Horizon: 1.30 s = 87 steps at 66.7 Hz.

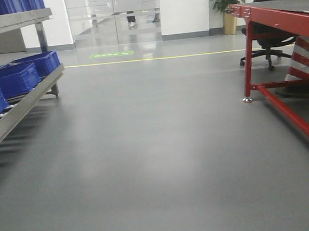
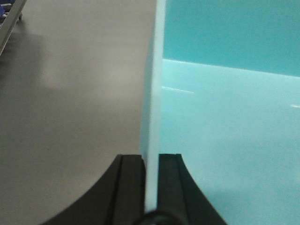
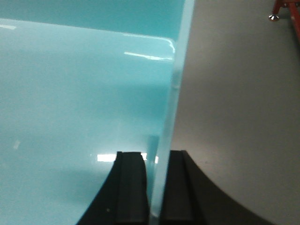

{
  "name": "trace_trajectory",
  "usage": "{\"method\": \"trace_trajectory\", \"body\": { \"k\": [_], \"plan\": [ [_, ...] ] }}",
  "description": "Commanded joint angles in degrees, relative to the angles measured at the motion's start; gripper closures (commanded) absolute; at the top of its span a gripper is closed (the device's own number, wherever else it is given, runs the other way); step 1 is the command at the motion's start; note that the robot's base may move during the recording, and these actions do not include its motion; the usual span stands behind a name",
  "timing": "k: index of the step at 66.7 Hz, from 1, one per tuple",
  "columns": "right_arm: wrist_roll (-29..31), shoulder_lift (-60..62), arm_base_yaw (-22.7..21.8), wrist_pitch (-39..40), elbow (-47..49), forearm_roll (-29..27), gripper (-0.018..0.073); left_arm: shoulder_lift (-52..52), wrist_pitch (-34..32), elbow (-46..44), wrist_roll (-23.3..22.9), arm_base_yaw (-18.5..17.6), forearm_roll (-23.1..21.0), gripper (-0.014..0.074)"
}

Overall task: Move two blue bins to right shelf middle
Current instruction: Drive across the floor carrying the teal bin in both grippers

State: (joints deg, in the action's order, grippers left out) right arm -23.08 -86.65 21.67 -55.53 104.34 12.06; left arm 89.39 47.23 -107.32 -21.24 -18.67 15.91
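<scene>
Left gripper (image 2: 151,161) is clamped narrow on the left wall (image 2: 152,93) of the bin (image 2: 225,140). One black finger (image 2: 130,187) sits outside and the other inside, both touching the wall. This wall stands upright and runs straight ahead from the gripper. The bin's inside lies right of the gripper, and grey floor (image 2: 70,93) lies to its left. A far wall crosses ahead and meets the gripped wall at a corner.

Right gripper (image 3: 157,159) is mirrored, pinched narrow on the right wall (image 3: 176,93) with a finger on each face. Here the bin's inside (image 3: 70,93) is left of the gripper and floor is to its right. This wall also runs straight ahead, leaning slightly right in this view. We take it for one bin held by opposite walls, open side towards the cameras, though no view shows both grips together.

We cannot tell the long axis, since each wrist view shows only one corner of the bin.

The bin is pale turquoise plastic, smooth and glossy, with white light streaks on the inner faces. The far wall is a darker teal and the wall edges are paler, almost milky.

In the front view, the shelf bins (image 1: 12,78) are deeper blue with ribbed sides. They sit in a row on a sloping shelf (image 1: 25,99) on the left-gripper side. A red table (image 1: 275,15) stands on the right-gripper side, and its foot shows far ahead of the right gripper.
</scene>
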Motion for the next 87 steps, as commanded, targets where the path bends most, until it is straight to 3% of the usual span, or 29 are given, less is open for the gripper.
{"method": "trace_trajectory", "body": {
  "k": [1,87],
  "plan": [
    [1.18,0.93,0.19,2.02,0.56,-1.13,0.0713,-0.51,-3.74,-0.56,-0.31,0.08,0.14,0.0707],
    [1.18,0.93,0.19,2.02,0.56,-1.13,0.0713,-0.51,-3.74,-0.56,-0.31,0.08,0.14,0.0707]
  ]
}}
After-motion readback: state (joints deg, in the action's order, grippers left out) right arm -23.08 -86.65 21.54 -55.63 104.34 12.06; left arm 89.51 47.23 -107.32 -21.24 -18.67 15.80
